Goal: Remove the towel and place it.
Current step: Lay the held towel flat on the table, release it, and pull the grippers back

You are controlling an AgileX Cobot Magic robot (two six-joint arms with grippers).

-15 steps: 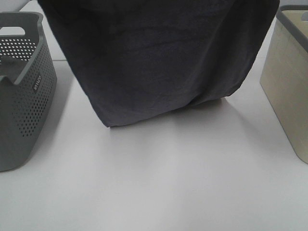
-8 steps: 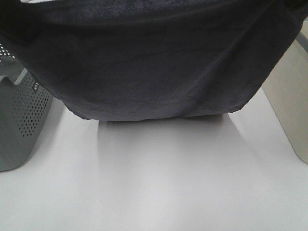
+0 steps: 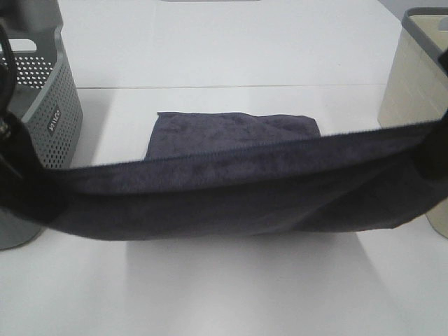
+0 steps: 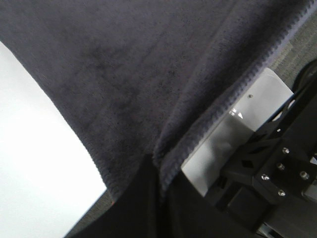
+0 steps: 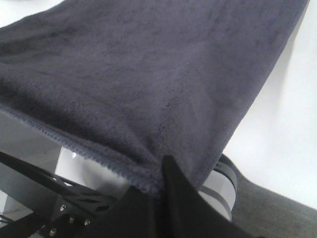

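Note:
A dark grey towel [image 3: 231, 192] hangs stretched in a wide band between my two grippers, above the white table [image 3: 224, 294]. My left gripper [image 3: 15, 175] is at the left edge of the exterior view, shut on one towel corner [image 4: 148, 99]; its tips [image 4: 157, 168] pinch the hem. My right gripper [image 3: 437, 150] is at the right edge, shut on the other corner [image 5: 138, 89]; its tips [image 5: 161, 173] also pinch the hem. The towel's far end [image 3: 231, 126] lies flat on the table behind the held band.
A grey perforated basket [image 3: 45, 105] stands at the left, close to my left gripper. A beige bin [image 3: 413, 91] stands at the right, close to my right gripper. The towel hides the table's middle strip.
The towel, hanging high and filling the upper view before, has come down into a low stretched band. Its far end behind the band has come to lie on the table.

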